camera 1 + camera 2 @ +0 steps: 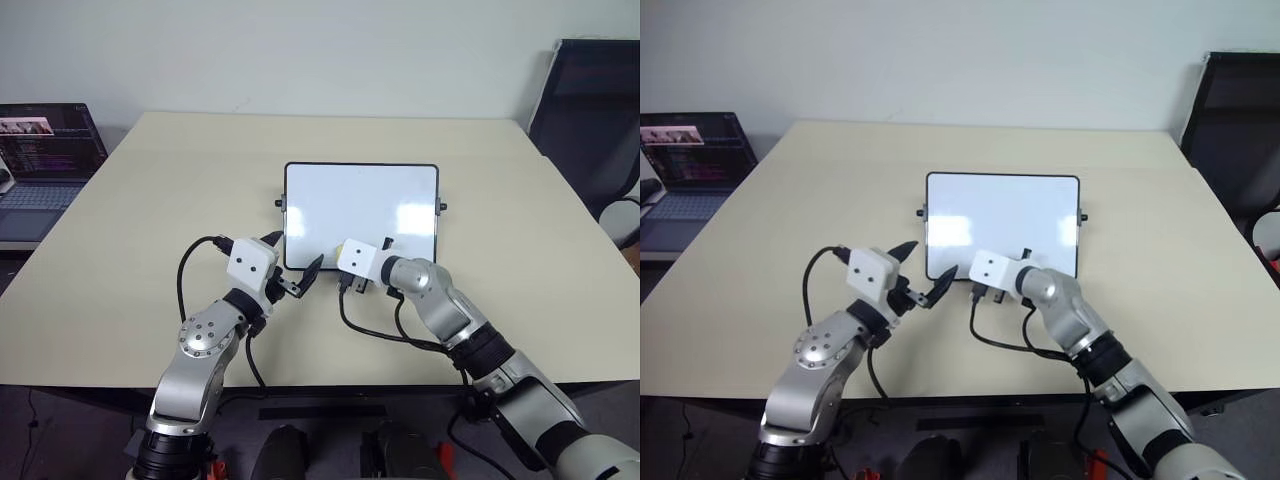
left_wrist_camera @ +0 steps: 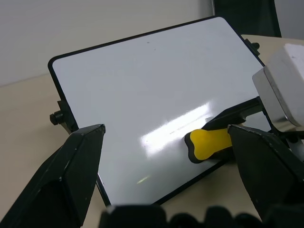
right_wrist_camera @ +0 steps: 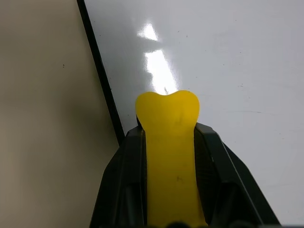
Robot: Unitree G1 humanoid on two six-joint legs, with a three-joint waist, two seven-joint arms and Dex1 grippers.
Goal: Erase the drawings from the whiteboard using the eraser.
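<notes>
The whiteboard (image 1: 362,200) stands tilted back in the middle of the table, black-framed with small knobs on its short sides. Its visible surface is plain white with glare; the drawings are out of view. My right gripper (image 3: 169,137) is shut on the eraser (image 3: 168,142), a yellow block whose tip (image 2: 209,144) rests on the board near its near-left corner. My left gripper (image 1: 292,254) hangs open just off that same corner, level, with nothing between its black fingers (image 2: 76,175).
The beige table (image 1: 150,220) spreads wide around the board. An open laptop (image 1: 45,150) stands past the table's far left edge, and a dark chair (image 1: 590,110) at the far right. Black cables (image 1: 185,265) loop from both wrists.
</notes>
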